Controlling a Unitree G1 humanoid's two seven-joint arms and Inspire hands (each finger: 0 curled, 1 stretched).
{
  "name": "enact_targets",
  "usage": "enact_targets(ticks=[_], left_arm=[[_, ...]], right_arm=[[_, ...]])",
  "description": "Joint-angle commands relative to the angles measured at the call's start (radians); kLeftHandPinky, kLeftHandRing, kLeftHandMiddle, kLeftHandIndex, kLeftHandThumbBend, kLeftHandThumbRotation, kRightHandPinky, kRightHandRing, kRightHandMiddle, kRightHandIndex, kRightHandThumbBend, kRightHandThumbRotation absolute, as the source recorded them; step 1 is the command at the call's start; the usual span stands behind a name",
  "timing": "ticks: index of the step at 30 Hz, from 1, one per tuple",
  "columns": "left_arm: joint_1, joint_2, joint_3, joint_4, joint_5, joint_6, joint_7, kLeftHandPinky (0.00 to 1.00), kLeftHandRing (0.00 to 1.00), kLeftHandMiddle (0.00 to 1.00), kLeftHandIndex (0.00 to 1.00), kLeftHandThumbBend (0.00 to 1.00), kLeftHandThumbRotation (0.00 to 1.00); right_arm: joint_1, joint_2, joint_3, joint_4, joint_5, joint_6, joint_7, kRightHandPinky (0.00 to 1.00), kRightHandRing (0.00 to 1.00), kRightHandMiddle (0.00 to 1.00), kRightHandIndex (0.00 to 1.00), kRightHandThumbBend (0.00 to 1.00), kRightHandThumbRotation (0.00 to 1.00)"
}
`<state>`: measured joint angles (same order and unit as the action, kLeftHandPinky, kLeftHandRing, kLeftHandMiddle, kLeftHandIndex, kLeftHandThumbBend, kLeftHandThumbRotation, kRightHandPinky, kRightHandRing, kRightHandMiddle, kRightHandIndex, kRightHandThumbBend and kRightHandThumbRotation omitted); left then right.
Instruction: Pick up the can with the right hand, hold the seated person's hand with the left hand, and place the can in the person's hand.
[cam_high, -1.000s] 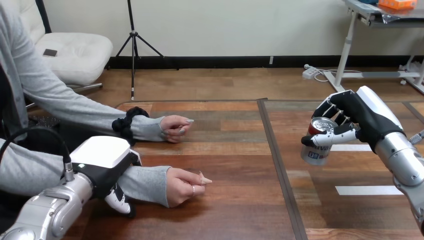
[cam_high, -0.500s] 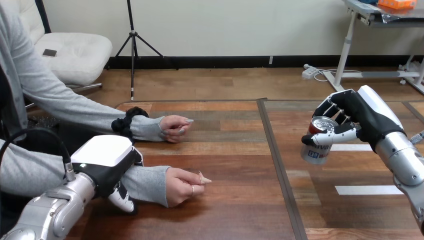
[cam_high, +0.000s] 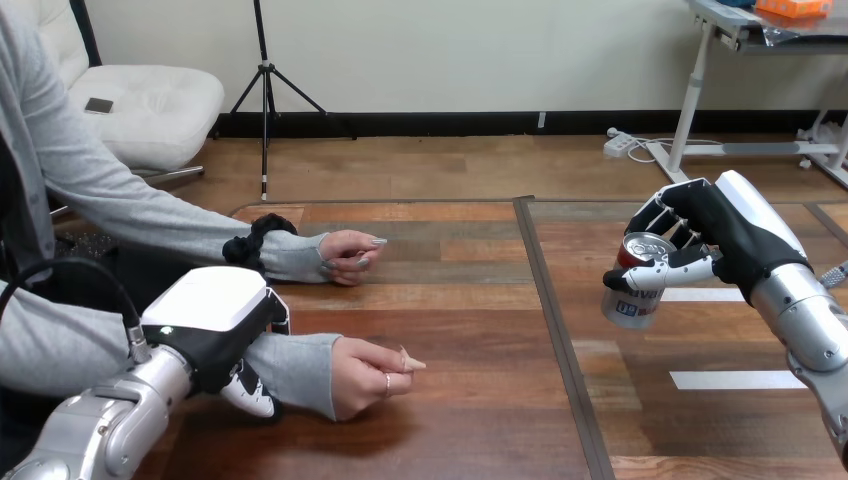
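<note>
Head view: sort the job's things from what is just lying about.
Job: can, right robot hand holding it, left robot hand on the person's forearm, the person's near hand.
Lying about: the person's far hand, white tape strips on the table.

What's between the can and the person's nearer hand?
Nothing but bare table, crossed by its dark seam, between can and the person's nearer hand, in the head view.

A: Route across the table (cam_high: 480, 300)?
B: Open wood runs between the can (cam_high: 632, 298) in the right hand (cam_high: 722, 235) and the person's near hand (cam_high: 366, 375).
A: Obstructions?
B: The person's far hand (cam_high: 350, 256) rests further back; the left hand (cam_high: 212, 335), curled round the person's wrist (cam_high: 312, 370), blocks the left side.
</note>
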<state>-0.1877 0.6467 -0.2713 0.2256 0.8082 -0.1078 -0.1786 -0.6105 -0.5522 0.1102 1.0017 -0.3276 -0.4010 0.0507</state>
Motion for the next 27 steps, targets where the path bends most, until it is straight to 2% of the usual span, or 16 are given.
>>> enact_targets(ticks=[1,10,22,27], left_arm=[[-0.034,-0.006,0.019,-0.004,-0.019,-0.011,0.047,0.19,0.27,0.37,0.43,0.76,0.0],[-0.027,-0.007,0.024,-0.023,-0.038,-0.001,0.057,0.19,0.28,0.38,0.43,0.76,0.0],[-0.019,-0.001,0.031,-0.023,-0.054,-0.032,0.115,0.21,0.3,0.39,0.44,0.78,0.0],[-0.013,-0.001,0.036,-0.031,-0.059,-0.034,0.14,0.21,0.3,0.39,0.43,0.8,0.0]], right_arm=[[-0.071,-0.037,-0.027,-0.056,0.014,-0.011,-0.011,0.32,0.37,0.4,0.42,0.72,0.0],[-0.072,-0.038,-0.026,-0.052,0.014,-0.014,-0.006,0.32,0.37,0.41,0.42,0.72,0.0],[-0.074,-0.037,-0.024,-0.044,0.01,-0.022,-0.009,0.33,0.37,0.41,0.42,0.72,0.0],[-0.075,-0.036,-0.02,-0.049,0.004,-0.006,-0.009,0.33,0.38,0.41,0.42,0.72,0.0]])
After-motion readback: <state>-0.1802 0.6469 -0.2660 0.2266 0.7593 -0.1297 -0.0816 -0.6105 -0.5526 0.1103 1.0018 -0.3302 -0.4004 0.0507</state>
